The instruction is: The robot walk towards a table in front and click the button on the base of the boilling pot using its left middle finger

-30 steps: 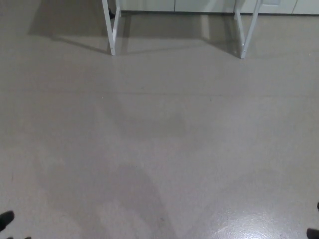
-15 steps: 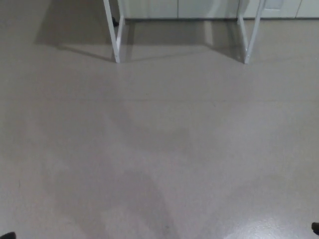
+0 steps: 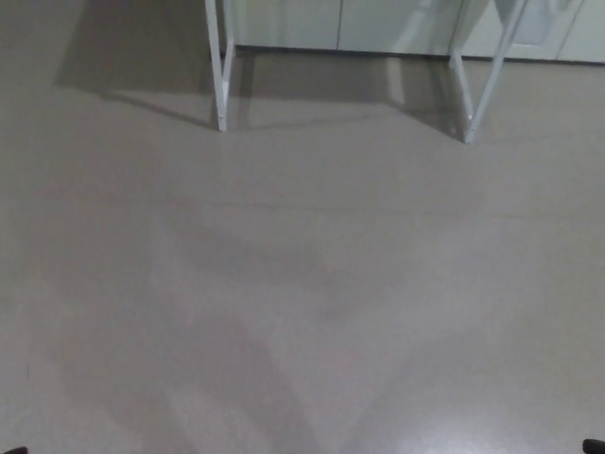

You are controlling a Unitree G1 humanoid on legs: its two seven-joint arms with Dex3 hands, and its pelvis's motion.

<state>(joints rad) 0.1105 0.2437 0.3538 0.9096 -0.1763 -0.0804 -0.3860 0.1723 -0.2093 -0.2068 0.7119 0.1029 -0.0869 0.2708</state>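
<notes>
Bare floor before the counter's legs

White counter legs [image 3: 221,76] stand at the floor's [image 3: 302,284] far edge; boiling pot and button out of sight. Neither hand's state can be told.

The single head view looks steeply down over bare floor [image 3: 302,284], white table legs [image 3: 220,66] far at the frame's top.
</notes>
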